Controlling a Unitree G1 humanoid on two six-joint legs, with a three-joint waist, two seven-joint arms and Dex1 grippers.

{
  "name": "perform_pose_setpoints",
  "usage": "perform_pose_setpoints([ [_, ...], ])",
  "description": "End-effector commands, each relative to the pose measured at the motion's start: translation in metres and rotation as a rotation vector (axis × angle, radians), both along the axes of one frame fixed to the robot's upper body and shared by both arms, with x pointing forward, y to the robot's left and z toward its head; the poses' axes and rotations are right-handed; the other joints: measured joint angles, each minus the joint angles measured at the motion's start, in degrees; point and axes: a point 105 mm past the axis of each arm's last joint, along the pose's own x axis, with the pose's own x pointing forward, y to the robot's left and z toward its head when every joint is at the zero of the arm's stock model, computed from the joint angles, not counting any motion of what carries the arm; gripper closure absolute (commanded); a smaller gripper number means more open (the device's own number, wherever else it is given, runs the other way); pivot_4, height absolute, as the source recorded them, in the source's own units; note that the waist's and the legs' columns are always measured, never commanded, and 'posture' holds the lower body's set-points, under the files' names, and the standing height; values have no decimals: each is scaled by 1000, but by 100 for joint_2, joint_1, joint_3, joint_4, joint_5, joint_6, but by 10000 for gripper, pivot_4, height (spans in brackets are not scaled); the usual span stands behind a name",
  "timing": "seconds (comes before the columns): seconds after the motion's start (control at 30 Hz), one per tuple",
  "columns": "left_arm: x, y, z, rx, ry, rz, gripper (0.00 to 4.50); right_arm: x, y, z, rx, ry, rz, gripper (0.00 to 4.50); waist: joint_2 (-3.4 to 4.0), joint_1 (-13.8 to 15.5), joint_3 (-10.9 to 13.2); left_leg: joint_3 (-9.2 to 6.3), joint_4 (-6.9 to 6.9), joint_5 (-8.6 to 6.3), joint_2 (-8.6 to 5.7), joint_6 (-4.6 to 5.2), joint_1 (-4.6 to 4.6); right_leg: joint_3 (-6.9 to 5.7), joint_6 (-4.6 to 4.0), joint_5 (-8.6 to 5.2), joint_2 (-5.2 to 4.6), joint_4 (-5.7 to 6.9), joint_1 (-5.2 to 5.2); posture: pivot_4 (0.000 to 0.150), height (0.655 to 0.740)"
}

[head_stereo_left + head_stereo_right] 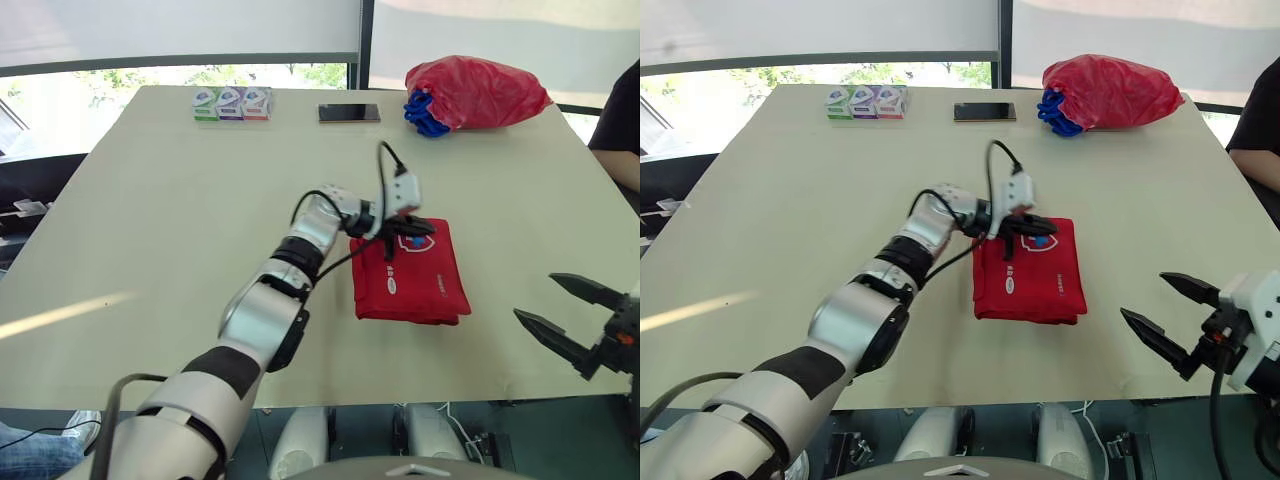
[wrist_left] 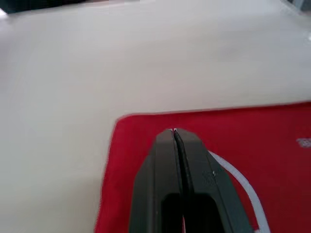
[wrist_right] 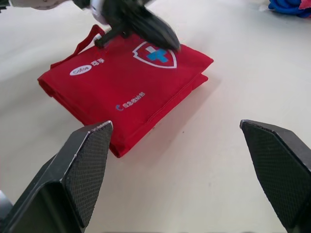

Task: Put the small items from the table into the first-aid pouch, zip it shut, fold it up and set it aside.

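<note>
The red first-aid pouch (image 1: 415, 275) lies folded flat on the white table (image 1: 170, 220), its cross badge facing up. My left gripper (image 1: 425, 228) is moving fast over the pouch's far end, by the badge. Its fingers (image 2: 165, 160) are pressed together, and I see nothing between them. In the right wrist view this gripper (image 3: 146, 26) is moving above the pouch (image 3: 121, 92) beside the badge. My right gripper (image 1: 535, 297) hovers open near the table's front right edge, a short way right of the pouch, with nothing between its fingers (image 3: 90, 160).
Three small boxes (image 1: 232, 103) stand in a row at the far edge, with a phone (image 1: 349, 113) to their right. A red plastic bag (image 1: 475, 90) with something blue sits at the far right. A person's dark sleeve (image 1: 620, 110) shows at the right edge.
</note>
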Motion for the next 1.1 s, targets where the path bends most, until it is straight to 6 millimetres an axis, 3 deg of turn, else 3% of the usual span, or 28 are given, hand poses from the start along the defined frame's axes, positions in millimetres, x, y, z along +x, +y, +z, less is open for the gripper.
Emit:
perform_pose_setpoints([
  [0.03, -3, 28, 51, -184, -116, -8, 38811, 9, 7, -2, 18, 3, 30, 0, 2, -29, 0, 2, 0, 0, 2, 0, 2, 2, 0, 0, 0, 1, 0, 1500, 7400],
  [0.07, -6, 41, 56, -199, -140, -10, 35953, 13, 9, -5, 25, 20, 43, 0, 6, -29, -2, 2, 0, 0, 6, 0, 3, 3, 0, 0, 0, 2, 1, 1500, 7400],
  [0.2, -33, 87, 76, -253, -152, -43, 17583, 37, 16, -9, 93, 48, 84, 0, 9, -107, 1, 4, 1, 1, 11, -1, 7, 7, 0, 0, -2, 5, 3, 1500, 7400],
  [0.3, -59, 112, 83, -256, -170, -62, 3635, 57, 17, -18, 125, 105, 89, 0, 9, -119, 5, 4, 7, 1, 14, -2, 7, 8, -1, 0, -3, 8, 3, 1500, 7400],
  [0.33, -67, 116, 82, -233, -169, -69, 845, 62, 17, -21, 132, 126, 90, 0, 10, -111, 6, 2, 7, 2, 15, -3, 7, 7, 0, 0, -3, 8, 2, 1500, 7400],
  [0.53, -115, 151, 82, -50, -92, -67, 845, 100, 24, -44, 175, 295, 99, 0, 11, -96, 19, 4, 7, 1, 12, -2, 7, 8, -1, 0, -7, 8, 3, 1500, 7400],
  [0.67, -123, 163, 92, -51, -83, 1, 845, 105, 41, -47, 233, 397, 207, 0, 19, -62, 24, 0, 5, 1, 12, -1, 8, 3, -1, -1, -7, 5, 4, 1500, 7400],
  [0.83, -126, 165, 99, -94, -92, 60, 845, 115, 70, -66, 236, 538, 274, 0, 10, -110, 28, 4, 6, 1, 13, -1, 9, 7, -1, 0, -3, 5, 3, 1500, 7400],
  [0.9, -128, 164, 101, -102, -95, 66, 0, 114, 80, -65, 248, 558, 310, 9546, 11, -117, 28, 4, 4, 1, 12, -1, 12, 8, -1, 0, -1, 9, 2, 1500, 7400],
  [0.93, -129, 163, 102, -104, -94, 67, 0, 114, 83, -64, 267, 563, 320, 10821, 11, -118, 28, 4, 4, 1, 12, -1, 12, 8, -1, 0, -1, 9, 2, 1500, 7400],
  [0.97, -131, 162, 102, -104, -90, 67, 0, 114, 85, -61, 291, 563, 325, 15467, 10, -118, 28, 4, 3, 1, 12, -2, 12, 8, -1, 0, 0, 9, 2, 1500, 7400],
  [1.1, -133, 162, 101, -102, -77, 72, 0, 117, 83, -54, 356, 544, 294, 33141, 10, -122, 28, 7, 2, 1, 13, -2, 16, 11, -1, 0, 0, 12, 2, 1500, 7400],
])
